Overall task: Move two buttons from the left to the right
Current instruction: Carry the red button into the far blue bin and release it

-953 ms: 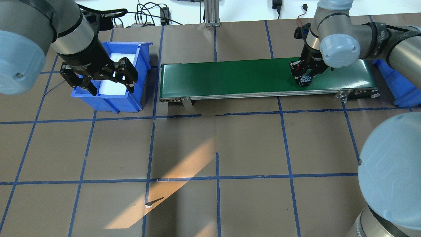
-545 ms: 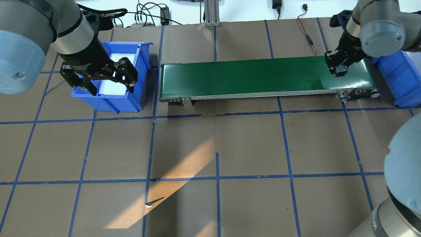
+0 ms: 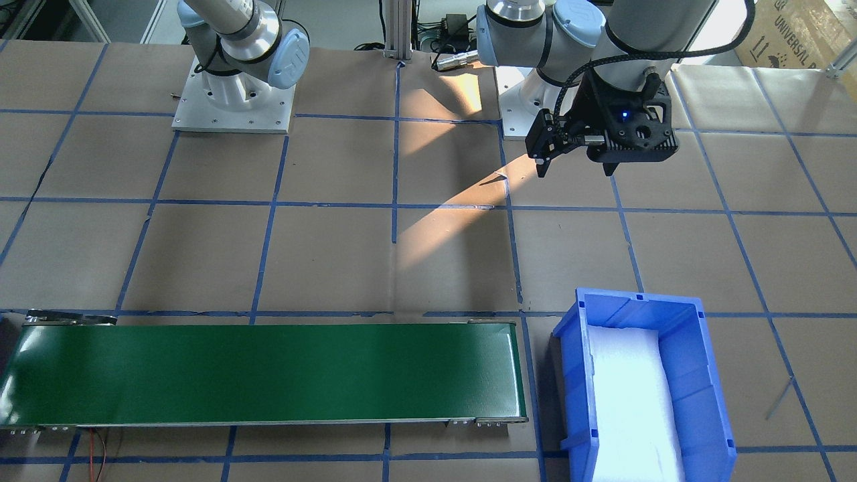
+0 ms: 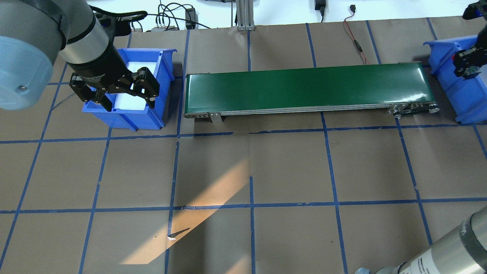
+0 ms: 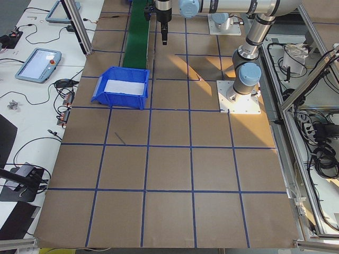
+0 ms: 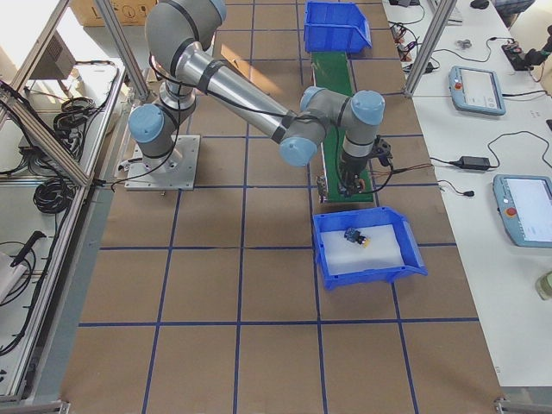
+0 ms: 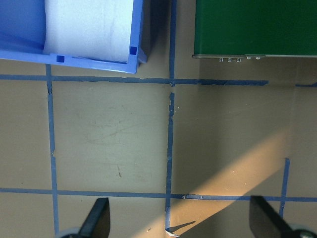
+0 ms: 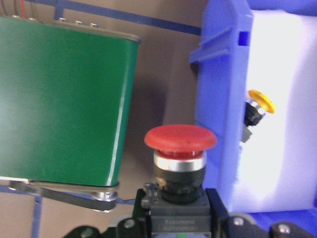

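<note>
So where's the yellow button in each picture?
Front-facing: not in it.
Overhead: not visible.
Left side: not visible.
Right side: yellow button, in the near blue bin.
Left wrist: not in it.
Right wrist: right of centre, inside the bin.
Landmark: green belt, in every view.

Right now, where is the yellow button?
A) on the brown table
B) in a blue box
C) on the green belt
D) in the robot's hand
B: the yellow button lies on the white foam inside the blue box; the right gripper holds the red button.
</note>
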Tool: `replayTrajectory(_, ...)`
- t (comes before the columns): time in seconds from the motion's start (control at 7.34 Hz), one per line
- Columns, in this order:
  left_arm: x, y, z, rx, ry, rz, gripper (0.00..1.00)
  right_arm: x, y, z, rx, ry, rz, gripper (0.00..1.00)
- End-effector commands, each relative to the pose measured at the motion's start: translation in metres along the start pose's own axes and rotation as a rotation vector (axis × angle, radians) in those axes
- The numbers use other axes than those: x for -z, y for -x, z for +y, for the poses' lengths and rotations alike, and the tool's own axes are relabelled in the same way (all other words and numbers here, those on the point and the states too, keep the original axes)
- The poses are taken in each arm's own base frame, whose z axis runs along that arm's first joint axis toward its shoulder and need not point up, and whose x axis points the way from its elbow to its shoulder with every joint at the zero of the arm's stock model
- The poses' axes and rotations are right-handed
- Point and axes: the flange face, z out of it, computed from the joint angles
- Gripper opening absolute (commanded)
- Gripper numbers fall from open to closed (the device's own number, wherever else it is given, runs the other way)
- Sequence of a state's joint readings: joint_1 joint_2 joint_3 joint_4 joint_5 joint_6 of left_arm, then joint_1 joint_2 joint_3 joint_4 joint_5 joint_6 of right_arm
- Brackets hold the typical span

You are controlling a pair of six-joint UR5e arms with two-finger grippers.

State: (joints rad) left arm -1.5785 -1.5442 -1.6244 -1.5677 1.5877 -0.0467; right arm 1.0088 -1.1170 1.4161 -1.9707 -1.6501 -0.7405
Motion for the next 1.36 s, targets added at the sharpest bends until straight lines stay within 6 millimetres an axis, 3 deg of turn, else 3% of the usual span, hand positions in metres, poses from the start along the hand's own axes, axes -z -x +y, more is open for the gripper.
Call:
replayTrajectory(0.0, -0.001, 0.0, 0.0, 0.001, 0.002, 0.0, 1.0, -0.01, -0.076, 0.017, -0.02, -0.044, -0.012, 0.32)
replayTrajectory(0.27, -0.002, 0.0, 0.0, 0.001, 0.002, 0.0, 1.0, -0.05, -0.103, 0.004, 0.023, -0.037, -0.034, 0.34)
replayTrajectory(0.41, -0.002, 0.0, -0.001, 0.001, 0.001, 0.0, 1.0, -0.06, -0.114, -0.001, 0.058, -0.04, -0.028, 0.34)
replayTrajectory(0.54, -0.003, 0.0, -0.001, 0.001, 0.002, 0.0, 1.0, -0.072, -0.136, 0.006, 0.054, -0.036, -0.031, 0.34)
replayTrajectory(0.82, -0.003, 0.0, -0.001, 0.001, 0.001, 0.0, 1.0, -0.093, -0.141, 0.004, 0.053, -0.026, -0.046, 0.41)
replayTrajectory(1.09, -0.003, 0.0, -0.001, 0.001, 0.001, 0.0, 1.0, -0.102, -0.137, 0.001, 0.038, -0.03, -0.069, 1.0)
replayTrajectory(1.23, -0.003, 0.0, -0.001, 0.001, 0.001, 0.0, 1.0, -0.094, -0.134, 0.0, 0.021, -0.034, -0.071, 1.0)
